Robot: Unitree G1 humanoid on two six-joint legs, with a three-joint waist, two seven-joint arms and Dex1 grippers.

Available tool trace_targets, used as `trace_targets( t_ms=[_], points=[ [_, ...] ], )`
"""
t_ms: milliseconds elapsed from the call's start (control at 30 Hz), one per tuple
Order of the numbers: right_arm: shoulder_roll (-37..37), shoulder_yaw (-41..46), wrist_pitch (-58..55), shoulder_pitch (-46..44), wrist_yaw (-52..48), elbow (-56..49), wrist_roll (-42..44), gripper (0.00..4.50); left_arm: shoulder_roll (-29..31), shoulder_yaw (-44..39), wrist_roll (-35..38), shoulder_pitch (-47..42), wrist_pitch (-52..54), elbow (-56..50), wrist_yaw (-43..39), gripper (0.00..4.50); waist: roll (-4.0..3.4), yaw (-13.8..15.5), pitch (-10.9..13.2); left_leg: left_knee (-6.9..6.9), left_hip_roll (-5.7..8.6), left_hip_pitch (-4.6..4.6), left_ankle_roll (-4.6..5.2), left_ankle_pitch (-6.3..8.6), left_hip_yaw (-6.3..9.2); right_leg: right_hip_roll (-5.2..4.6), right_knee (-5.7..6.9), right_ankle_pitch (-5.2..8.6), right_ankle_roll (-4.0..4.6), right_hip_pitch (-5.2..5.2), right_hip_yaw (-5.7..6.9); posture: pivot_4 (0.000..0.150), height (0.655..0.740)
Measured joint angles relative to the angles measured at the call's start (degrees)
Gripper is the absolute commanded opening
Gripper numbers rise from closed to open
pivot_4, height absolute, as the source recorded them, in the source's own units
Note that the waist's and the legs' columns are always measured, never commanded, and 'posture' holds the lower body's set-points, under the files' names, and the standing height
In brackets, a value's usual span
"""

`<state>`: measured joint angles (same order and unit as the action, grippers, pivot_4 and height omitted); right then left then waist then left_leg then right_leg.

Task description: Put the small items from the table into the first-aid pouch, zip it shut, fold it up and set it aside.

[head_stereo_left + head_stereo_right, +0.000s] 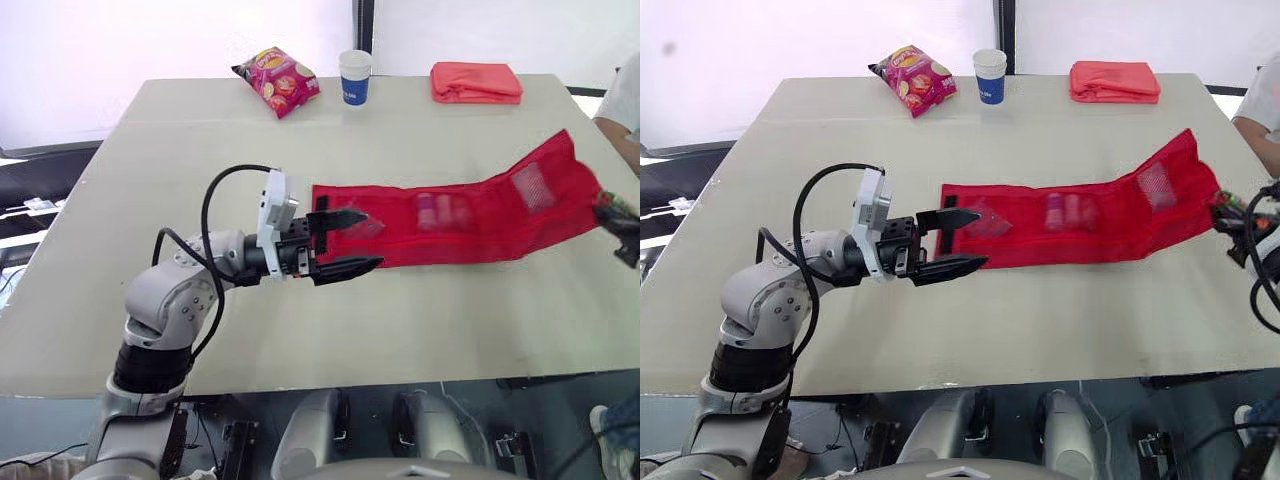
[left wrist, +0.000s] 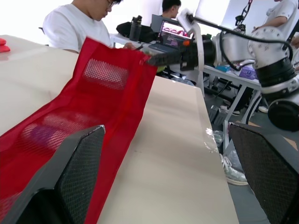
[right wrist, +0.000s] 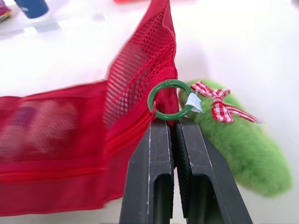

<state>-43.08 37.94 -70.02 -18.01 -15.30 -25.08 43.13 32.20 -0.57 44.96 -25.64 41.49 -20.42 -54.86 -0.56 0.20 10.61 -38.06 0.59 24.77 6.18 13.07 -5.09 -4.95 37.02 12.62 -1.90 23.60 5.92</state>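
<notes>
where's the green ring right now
In the right wrist view, the green ring sits at the raised right end of the red pouch, at the tips of the shut right gripper, beside a green plush charm.

small items [image 1: 1065, 212] blurred behind pouch [image 1: 1110, 238] mesh, right pincer [image 1: 608, 208] cut off

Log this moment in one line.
pouch: unfolded on table, right end raised | left gripper: open at left end | right gripper: shut on pouch by green ring | fold: not done

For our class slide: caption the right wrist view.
Right claw pinches the red mesh pouch at its green ring and fuzzy charm.
</notes>
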Motion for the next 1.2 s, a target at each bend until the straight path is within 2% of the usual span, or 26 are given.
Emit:
trace_targets(
  t_ms=[100,200,267,400,467,500,533,567,667,700,800,1000,1200],
  points=[
    [0.4,-6.7,-1.5,-4.5,-0.4,-4.5,2.6,0.07,-0.1,0.1,-0.2,-0.1,-0.6,0.6,0.0,4.5,0.02,-0.3,0.0,0.0,-0.05,0.03,0.0,0.0,0.03,0.02,0.0,0.0,0.02,0.02,0.01,0.15,0.74],
    [3.1,-17.0,-1.8,-6.1,1.2,-7.8,1.6,0.07,-0.1,0.1,-0.5,0.0,-0.8,0.9,0.0,4.5,0.11,-0.2,0.0,0.0,-0.04,0.07,-0.01,0.01,0.03,-0.01,-0.08,-0.09,0.18,0.02,0.01,0.15,0.74],
    [4.8,-27.5,-0.5,-6.1,3.1,-7.5,-2.8,0.07,0.1,-0.1,-0.5,0.2,-0.8,0.8,0.0,4.5,0.13,0.0,0.0,-0.02,0.01,0.1,-0.01,0.01,0.02,-0.06,-0.09,-0.1,0.18,0.03,0.02,0.15,0.74],
    [9.9,-39.4,3.6,-6.1,6.3,-2.5,-10.8,0.07,0.6,-0.2,-0.5,1.4,-0.8,0.7,0.1,4.5,0.14,0.6,0.0,-0.05,0.05,0.16,-0.14,0.07,0.02,-0.09,-0.09,-0.11,0.18,0.1,0.03,0.15,0.74],
    [10.3,-42.7,5.2,-6.1,6.0,-0.8,-13.5,0.71,1.2,-0.6,-0.5,1.6,-0.8,0.7,0.3,4.5,0.15,0.7,0.0,-0.06,0.07,0.16,-0.14,0.07,0.04,-0.1,-0.09,-0.11,0.17,0.08,0.06,0.15,0.74],
    [10.1,-43.2,5.6,-6.0,4.8,-0.6,-14.0,1.24,1.5,-1.3,-0.5,1.8,-0.8,0.7,0.5,4.5,0.15,0.7,0.0,-0.06,0.08,0.15,-0.14,0.07,0.04,-0.11,-0.09,-0.12,0.16,0.06,0.07,0.15,0.74],
    [10.1,-43.2,5.7,-5.9,4.5,-0.6,-14.1,1.51,1.5,-1.3,-0.5,1.8,-0.8,0.7,0.6,4.5,0.15,0.7,0.0,-0.06,0.08,0.15,-0.17,0.09,0.03,-0.11,-0.09,-0.11,0.15,0.05,0.07,0.15,0.74],
    [9.8,-42.4,5.7,-5.6,3.4,-1.0,-13.8,2.06,1.5,-1.3,-0.5,2.2,-0.8,0.5,1.0,4.5,0.15,0.7,0.0,-0.06,0.08,0.15,-0.21,0.11,0.04,-0.11,-0.09,-0.11,0.15,0.05,0.07,0.15,0.74],
    [8.3,-38.9,5.3,-3.8,0.3,-2.9,-11.9,3.32,1.5,-1.4,-0.5,4.0,-0.7,0.3,1.7,4.5,0.15,0.7,0.0,-0.05,0.07,0.14,-0.23,0.12,0.07,-0.1,-0.09,-0.1,0.15,0.05,0.1,0.15,0.74],
    [6.9,-35.4,4.5,-2.2,-2.5,-5.5,-9.0,3.32,1.5,-1.6,-0.5,4.8,-0.7,0.3,2.2,4.5,0.17,0.7,0.0,-0.05,0.06,0.14,-0.24,0.13,0.1,-0.09,-0.1,-0.08,0.11,0.04,0.13,0.15,0.74],
    [5.4,-32.8,3.7,-0.2,-5.5,-8.5,-6.0,3.32,1.5,-1.8,-0.5,5.4,-0.7,0.3,2.7,4.5,0.17,0.6,0.0,-0.03,0.03,0.11,-0.25,0.14,0.11,-0.09,-0.1,0.0,-0.01,0.02,0.14,0.15,0.74],
    [-1.7,-20.8,4.6,10.6,-14.2,-15.9,0.6,3.32,1.4,-4.3,1.5,7.9,1.9,1.9,4.8,4.5,0.21,0.7,0.0,-0.02,0.04,0.13,-0.24,0.16,0.18,-0.15,-0.19,0.0,-0.02,-0.02,0.17,0.15,0.74],
    [0.4,-12.9,16.2,13.3,-20.3,-17.8,3.5,3.32,1.4,-9.8,4.7,8.2,8.8,8.2,11.2,4.5,0.25,0.7,0.1,0.01,0.0,0.11,-0.25,0.16,0.21,-0.13,-0.19,0.0,-0.02,-0.01,0.2,0.15,0.74]
  ],
)
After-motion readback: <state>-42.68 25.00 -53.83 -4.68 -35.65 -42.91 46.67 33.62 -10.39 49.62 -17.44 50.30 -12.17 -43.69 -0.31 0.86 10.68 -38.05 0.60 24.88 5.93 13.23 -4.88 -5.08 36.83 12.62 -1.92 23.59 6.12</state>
